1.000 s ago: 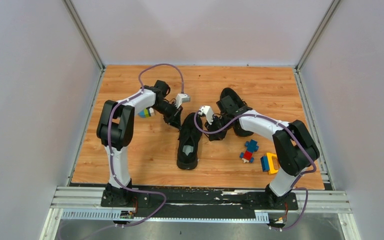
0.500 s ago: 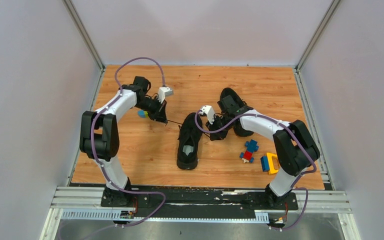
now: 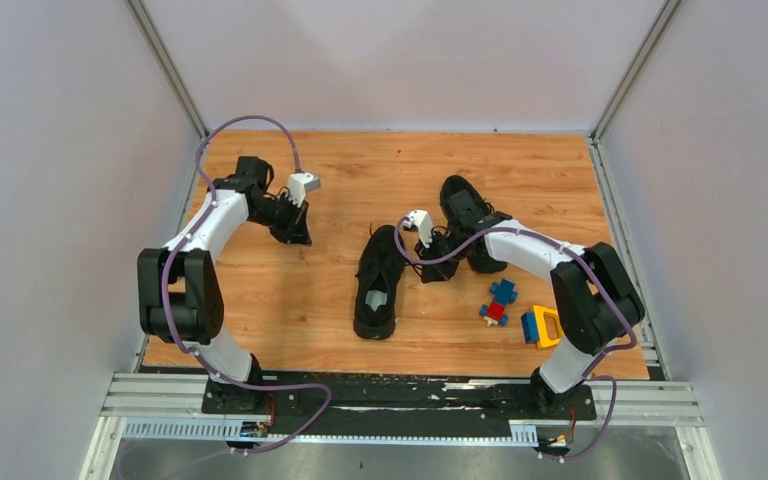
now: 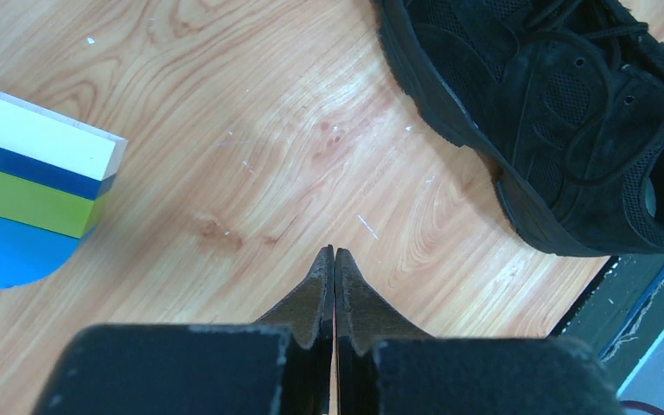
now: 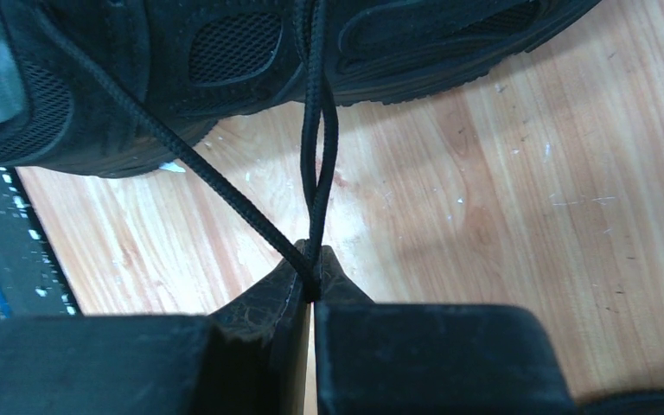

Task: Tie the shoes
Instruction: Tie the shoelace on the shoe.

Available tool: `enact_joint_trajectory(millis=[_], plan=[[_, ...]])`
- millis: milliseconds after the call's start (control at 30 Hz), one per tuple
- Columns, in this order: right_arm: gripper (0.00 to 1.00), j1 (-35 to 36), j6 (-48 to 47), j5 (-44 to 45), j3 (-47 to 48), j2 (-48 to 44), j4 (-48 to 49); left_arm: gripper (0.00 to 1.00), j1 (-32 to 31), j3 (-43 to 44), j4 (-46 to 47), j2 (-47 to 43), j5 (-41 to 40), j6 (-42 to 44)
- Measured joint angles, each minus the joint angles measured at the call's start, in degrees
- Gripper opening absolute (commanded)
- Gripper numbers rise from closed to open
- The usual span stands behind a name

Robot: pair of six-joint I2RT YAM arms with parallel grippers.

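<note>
- Black fabric, centre of the top view: near shoe (image 3: 378,285) lies on the wood-grain table (image 3: 260,300), toe toward the upper frame, pale insole showing.
- Far shoe (image 3: 457,200) sits upper right of centre, its middle tucked under the R arm.
- R gripper (image 5: 311,264) hangs between the two shoes in the top view, just right of the near one.
- R wrist view: jaws clamped on the lace (image 5: 316,130). A twisted pair of strands drops straight from the shoe along the top of the frame, a third strand slants in from the upper left, and all meet at the tips.
- L gripper (image 4: 335,252) is out in the upper left of the top view, well apart from both shoes.
- L wrist view: jaws pressed together tip to tip over bare wood.
- Same view: near shoe fills the upper right corner; a block stack (image 4: 39,164), white over blue over green w/ a blue curved piece below, sits at the left edge.
- Lower right of the top view: blue-red block (image 3: 498,300), and a yellow block (image 3: 538,326) just beside the R arm.
</note>
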Motion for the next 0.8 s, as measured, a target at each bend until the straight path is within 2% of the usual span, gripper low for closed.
enact_joint_trajectory(millis=[200, 233, 267, 333, 400, 633, 800], plan=[[0.0, -1.36, 3.34, -5.95, 1.81, 1.66, -1.11, 0.0, 0.24, -3.43, 0.2, -2.14, 2.08, -1.53], [0.0, -1.38, 3.72, -6.8, 2.32, 2.25, -1.25, 0.03, 0.22, -4.13, 0.35, -2.21, 2.51, -1.86], [0.0, -1.38, 3.85, -7.23, 2.58, 2.73, -1.31, 0.15, 0.17, -5.01, 0.9, -2.32, 3.15, -2.36], [0.0, -1.38, 4.09, -7.63, 2.97, 3.63, -1.51, 0.27, 0.0, -6.12, 2.19, -2.38, 3.5, -3.23], [0.0, -1.38, 4.17, -7.43, 3.39, 4.52, -1.95, 0.36, -0.07, -6.36, 4.22, -2.27, 3.48, -5.79], [0.0, -1.36, 4.81, -2.64, 5.77, 7.74, -1.66, 0.48, -0.76, -3.15, 15.58, 3.23, 4.0, -26.67], [0.0, -1.33, 4.79, 0.17, 5.9, 7.91, -0.22, 0.5, -4.9, -2.97, 22.93, 6.97, 3.21, -42.25]])
